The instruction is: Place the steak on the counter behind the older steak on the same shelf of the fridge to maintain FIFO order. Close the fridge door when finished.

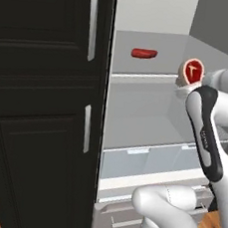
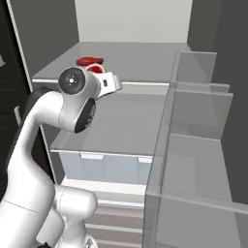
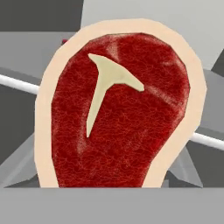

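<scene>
My gripper (image 1: 187, 79) is shut on the steak (image 1: 192, 71), a thick red cut with a cream rim, held upright in the air near the middle of the shelf's front edge (image 1: 140, 75). Seen from the hand, the steak (image 3: 118, 118) hides the fingertips. The older steak (image 1: 144, 53), flat and dark red, lies further back and to the left on the same shelf (image 2: 140, 60). From the right base, the older steak (image 2: 89, 60) shows just beyond the held steak (image 2: 97, 69). The fridge (image 1: 147, 14) stands open. The counter is out of view.
Black panelled cabinets (image 1: 37, 102) stand left of the fridge. Below are a lower shelf (image 1: 141, 114) and clear-fronted drawers (image 1: 145, 164). The open fridge door (image 2: 198, 145), with its clear bins, stands close on the right. My arm's elbow (image 2: 77, 97) hangs before the shelves.
</scene>
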Motion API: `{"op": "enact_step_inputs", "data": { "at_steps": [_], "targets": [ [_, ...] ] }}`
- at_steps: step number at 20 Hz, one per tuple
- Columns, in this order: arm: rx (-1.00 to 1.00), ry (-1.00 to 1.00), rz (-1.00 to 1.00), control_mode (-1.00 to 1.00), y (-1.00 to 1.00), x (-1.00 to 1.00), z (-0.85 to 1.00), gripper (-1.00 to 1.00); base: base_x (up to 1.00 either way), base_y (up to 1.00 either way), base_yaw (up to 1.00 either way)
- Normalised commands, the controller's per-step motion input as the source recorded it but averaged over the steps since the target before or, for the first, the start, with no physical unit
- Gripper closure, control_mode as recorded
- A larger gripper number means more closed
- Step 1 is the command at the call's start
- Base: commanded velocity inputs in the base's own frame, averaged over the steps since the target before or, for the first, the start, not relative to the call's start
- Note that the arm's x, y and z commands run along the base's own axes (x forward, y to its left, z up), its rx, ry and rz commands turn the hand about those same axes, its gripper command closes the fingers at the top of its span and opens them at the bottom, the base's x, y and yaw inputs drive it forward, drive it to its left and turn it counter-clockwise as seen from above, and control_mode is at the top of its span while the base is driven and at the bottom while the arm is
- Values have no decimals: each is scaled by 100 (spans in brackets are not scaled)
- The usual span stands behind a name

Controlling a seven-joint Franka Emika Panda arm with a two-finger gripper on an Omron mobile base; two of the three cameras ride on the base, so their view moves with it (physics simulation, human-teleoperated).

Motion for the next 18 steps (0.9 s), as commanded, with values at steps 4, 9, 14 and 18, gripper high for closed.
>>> {"op": "enact_step_inputs", "data": {
  "at_steps": [4, 9, 14, 18],
  "targets": [
    [0, -9, 0, -100, -26, 58, 75, 100, 0, 0, 0],
    [0, 2, -1, -100, -23, 90, 60, 100, 0, 0, 0],
    [0, 7, 0, -100, -7, 100, 44, 100, 0, 0, 0],
    [0, 6, 0, -100, 0, 100, 11, 100, 0, 0, 0]
  ]
}}
